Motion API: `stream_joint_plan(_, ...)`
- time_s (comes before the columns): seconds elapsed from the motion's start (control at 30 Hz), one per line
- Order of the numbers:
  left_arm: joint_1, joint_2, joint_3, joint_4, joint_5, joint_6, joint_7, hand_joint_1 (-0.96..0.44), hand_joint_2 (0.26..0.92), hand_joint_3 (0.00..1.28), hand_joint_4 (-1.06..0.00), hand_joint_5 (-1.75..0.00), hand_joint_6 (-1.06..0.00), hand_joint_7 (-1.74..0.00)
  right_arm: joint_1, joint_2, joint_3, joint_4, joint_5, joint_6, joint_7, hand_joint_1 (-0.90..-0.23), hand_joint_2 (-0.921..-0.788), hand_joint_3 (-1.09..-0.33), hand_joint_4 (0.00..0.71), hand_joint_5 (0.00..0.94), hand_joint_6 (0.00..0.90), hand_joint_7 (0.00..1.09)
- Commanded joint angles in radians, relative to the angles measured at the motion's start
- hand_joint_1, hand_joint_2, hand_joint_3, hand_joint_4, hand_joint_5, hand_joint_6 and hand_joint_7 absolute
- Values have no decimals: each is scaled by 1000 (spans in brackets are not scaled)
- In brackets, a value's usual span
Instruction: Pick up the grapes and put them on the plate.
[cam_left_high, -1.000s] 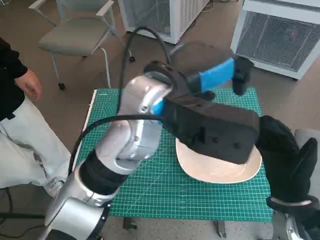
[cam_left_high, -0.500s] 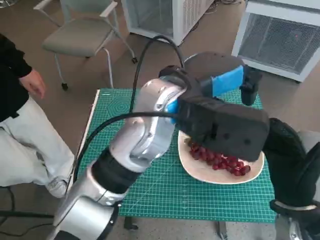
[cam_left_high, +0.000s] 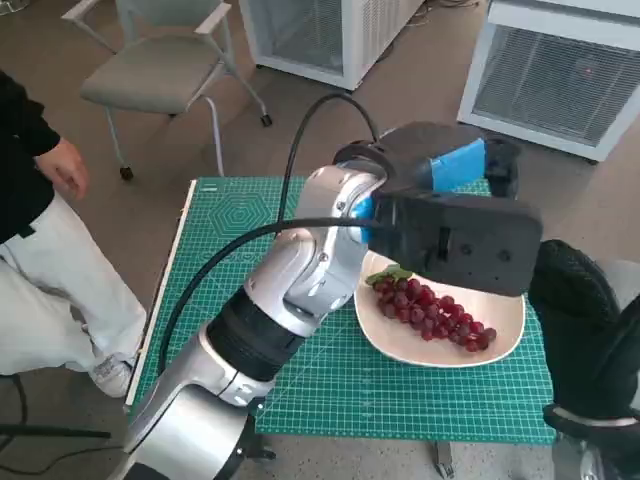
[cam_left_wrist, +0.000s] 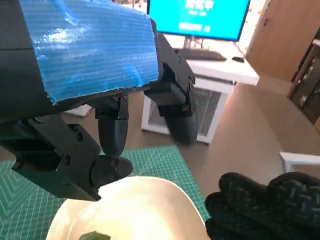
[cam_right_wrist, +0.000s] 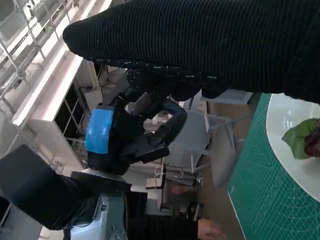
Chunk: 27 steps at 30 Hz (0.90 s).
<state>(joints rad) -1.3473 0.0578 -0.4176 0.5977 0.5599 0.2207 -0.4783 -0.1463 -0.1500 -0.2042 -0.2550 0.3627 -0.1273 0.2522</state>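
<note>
Grapes (cam_left_high: 430, 312) lie on plate (cam_left_high: 400, 345), our left hand (cam_left_high: 470, 170) above with fingers slightly open and empty, right hand (cam_left_high: 580, 320) fingers unclear; next we retreat.

1. The plate (cam_left_high: 500, 340) lies on the mat (cam_left_high: 230, 250), toward the counter's right edge.
2. The grapes (cam_left_high: 430, 310) lie on the plate.
3. The left hand (cam_left_high: 455, 215) hangs above the plate's far side.
4. The right hand (cam_left_high: 580, 330) is beside the plate, at the counter's right edge.
</note>
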Motion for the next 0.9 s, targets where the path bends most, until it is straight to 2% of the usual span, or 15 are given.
stream_joint_plan(0.03, -17, 14, 10, -18, -16, -1, -9, 374, 709, 513, -621, -1372, -445, -205, 11, 7, 6, 8, -5, 9, -9, -329, -921, -607, 432, 892, 242, 1039)
stream_joint_plan(0.1, -3, 30, 13, -35, -18, -10, -3, 374, 730, 476, -619, -1365, -458, -177, 10, 7, 8, 10, -7, 7, -8, -329, -921, -607, 432, 892, 242, 1039)
stream_joint_plan(0.3, 94, 96, 49, -136, -42, -62, 31, 365, 873, 210, -622, -1313, -531, -95, 9, 7, 11, 14, -7, 2, -4, -329, -921, -606, 432, 892, 242, 1040)
stream_joint_plan(0.4, 166, 135, 93, -178, -83, -125, 54, 368, 889, 150, -657, -1270, -553, -80, 10, 8, 13, 18, -7, -1, -2, -328, -921, -606, 432, 892, 243, 1040)
stream_joint_plan(0.43, 192, 147, 112, -187, -103, -150, 61, 331, 893, 136, -643, -1225, -558, -77, 10, 8, 13, 19, -7, -1, -2, -328, -921, -606, 432, 892, 243, 1039)
stream_joint_plan(0.5, 239, 166, 150, -195, -147, -199, 75, 111, 899, 93, -586, -917, -565, -66, 10, 8, 15, 21, -6, -2, -1, -327, -921, -606, 432, 891, 243, 1039)
stream_joint_plan(0.57, 287, 170, 204, -181, -215, -269, 94, -166, 902, 48, -521, -475, -561, -44, 9, 8, 16, 23, -5, -2, 0, -326, -921, -607, 433, 890, 243, 1039)
stream_joint_plan(0.63, 347, 156, 286, -129, -326, -384, 113, -298, 909, 26, -480, -228, -542, -23, 8, 7, 17, 25, -3, 0, 2, -326, -921, -607, 433, 890, 243, 1039)
stream_joint_plan(0.7, 400, 127, 369, -64, -449, -500, 112, -357, 914, 20, -457, -116, -519, -11, 6, 6, 18, 27, 1, 2, 5, -325, -921, -607, 434, 889, 242, 1038)
stream_joint_plan(0.77, 439, 96, 434, -16, -558, -571, 91, -386, 918, 29, -440, -58, -500, -6, 5, 5, 18, 27, 5, 4, 8, -326, -921, -607, 434, 888, 242, 1038)
stream_joint_plan(0.9, 512, 39, 527, 20, -728, -601, 38, -422, 920, 96, -413, -14, -460, -3, -2, 3, 21, 31, 8, 9, 12, -327, -921, -606, 435, 886, 241, 1036)
